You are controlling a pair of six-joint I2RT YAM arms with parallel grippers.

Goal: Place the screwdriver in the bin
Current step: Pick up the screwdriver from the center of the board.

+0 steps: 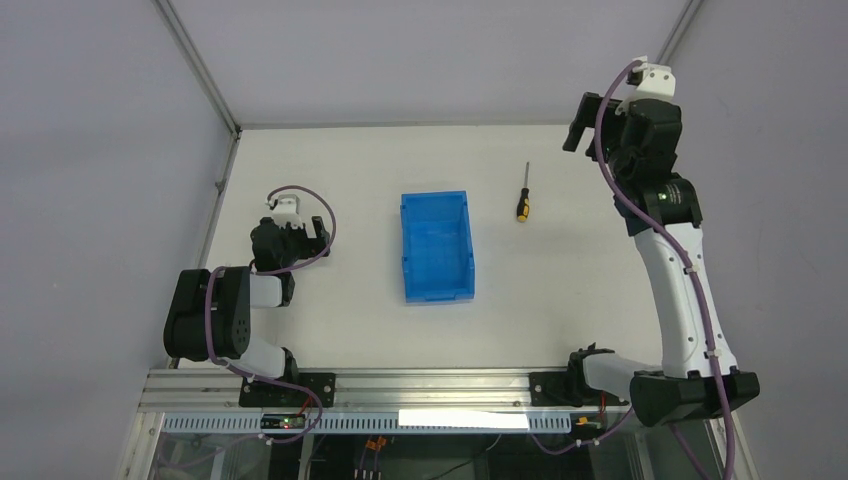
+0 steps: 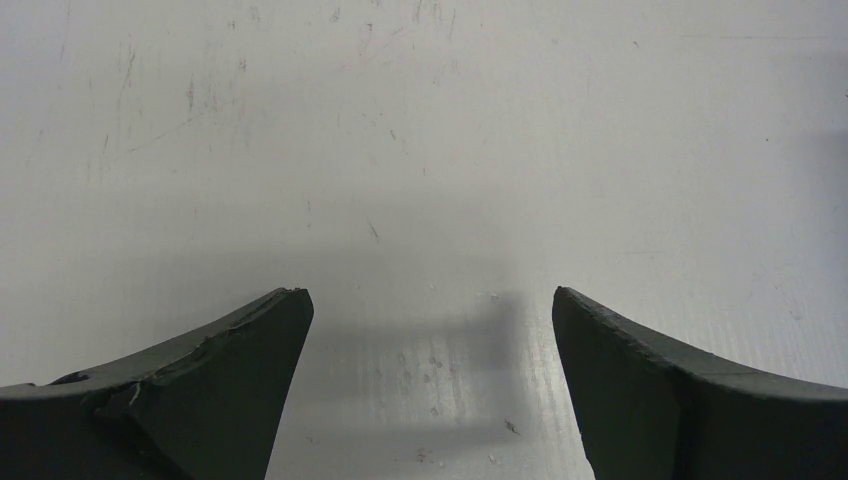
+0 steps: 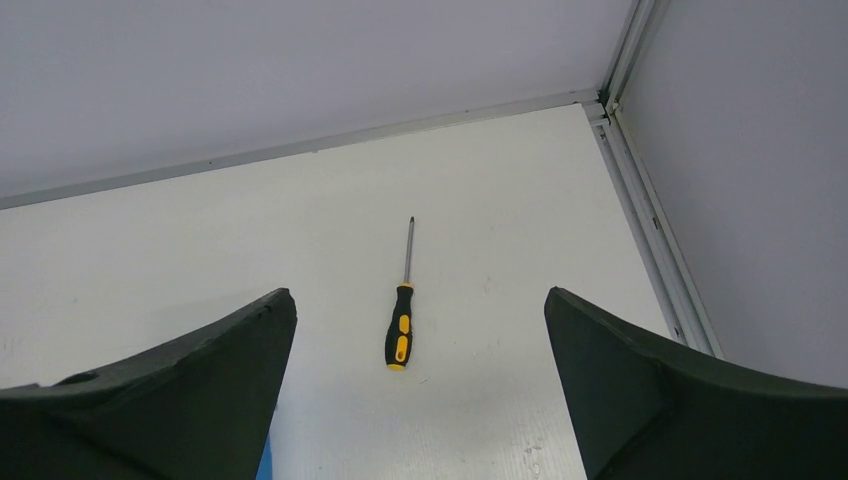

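Top view first. The bin (image 1: 407,250) sits about mid-table (image 1: 340,160), long side running 12 to 6. The screwdriver (image 1: 522,200) is lying flat on the table outside it, roughly 2 o'clock from the bin, near it but not touching. Its tip points to 12 and the orange-and-black handle to 6. My right claw (image 1: 578,122) is held up above the table, around 1 o'clock from the screwdriver. The left claw (image 1: 312,228) is parked low, off at 9 o'clock from the bin and well apart from it.

Left wrist cam: just scuffed white table. The two dark fingers (image 2: 230,380) are spread wide apart with nothing between them.

Right wrist cam: the fingers (image 3: 200,390) are spread wide apart here too, gripping nothing. The screwdriver shows between them, lower down on the table, a bit left of centre. The shaft points to 12 toward the back wall, handle nearest me. A tiny sliver of blue shows at the bottom edge beside the left finger, around 7 o'clock.
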